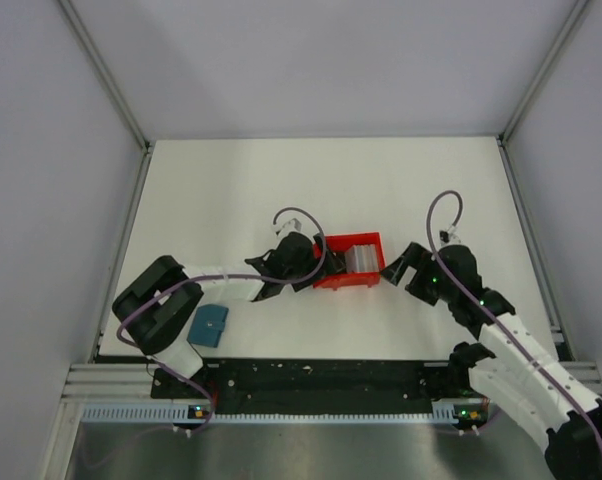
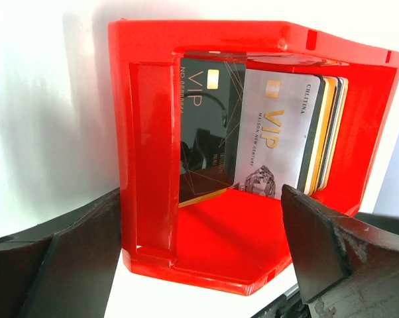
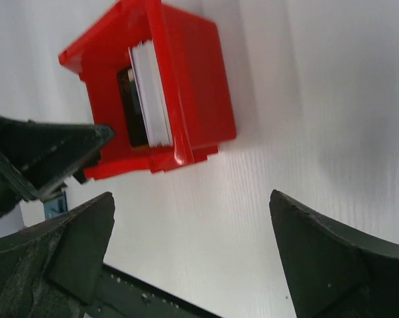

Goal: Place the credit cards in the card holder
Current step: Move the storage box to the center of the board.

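Note:
The credit cards [image 2: 272,132] stand on edge in a red open-topped tray [image 1: 333,275]. A black VIP card [image 2: 206,126] is at the front, a silver VIP card is beside it, and several more are stacked behind. From above the cards [image 1: 361,258] show as a pale stack. The card holder [image 1: 209,325], a closed teal wallet, lies flat near the left arm's base. My left gripper [image 1: 311,268] is open at the tray's left end, and its fingers [image 2: 73,265] straddle the tray's open side. My right gripper [image 3: 193,245] is open over bare table just right of the tray [image 3: 199,86], holding nothing.
White walls and metal frame rails enclose the table [image 1: 401,190] on three sides. The black mounting rail [image 1: 321,375] runs along the near edge, close below the wallet. The left arm's elbow [image 1: 156,300] sits just left of the wallet.

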`<action>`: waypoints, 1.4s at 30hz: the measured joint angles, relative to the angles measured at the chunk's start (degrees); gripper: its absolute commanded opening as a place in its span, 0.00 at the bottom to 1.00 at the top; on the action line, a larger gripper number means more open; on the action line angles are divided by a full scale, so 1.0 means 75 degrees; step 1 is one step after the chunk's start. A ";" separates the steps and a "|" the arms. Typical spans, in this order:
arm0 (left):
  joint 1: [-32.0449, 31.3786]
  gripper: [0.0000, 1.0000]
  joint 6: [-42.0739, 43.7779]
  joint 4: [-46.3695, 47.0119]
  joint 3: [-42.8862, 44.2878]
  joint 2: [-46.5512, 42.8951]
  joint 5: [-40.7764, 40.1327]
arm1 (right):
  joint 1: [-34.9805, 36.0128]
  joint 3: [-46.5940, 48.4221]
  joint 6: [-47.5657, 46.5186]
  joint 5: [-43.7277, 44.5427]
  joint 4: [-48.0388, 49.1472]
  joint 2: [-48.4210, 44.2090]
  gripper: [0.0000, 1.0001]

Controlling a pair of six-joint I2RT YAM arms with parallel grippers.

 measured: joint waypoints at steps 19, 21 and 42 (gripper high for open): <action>-0.0236 0.98 0.1518 -0.0985 0.0291 -0.0828 -0.1393 | 0.0895 -0.1113 0.1489 -0.0979 0.1311 0.0627 0.99; -0.0204 0.97 0.1617 -0.0883 0.0274 -0.0825 -0.1349 | 0.0944 -0.1090 0.1690 -0.0810 0.1702 0.1142 0.99; -0.0090 0.94 0.0892 0.1239 0.0227 0.0603 -0.0315 | -0.0017 0.1131 0.1221 -0.0297 0.2617 0.4156 0.99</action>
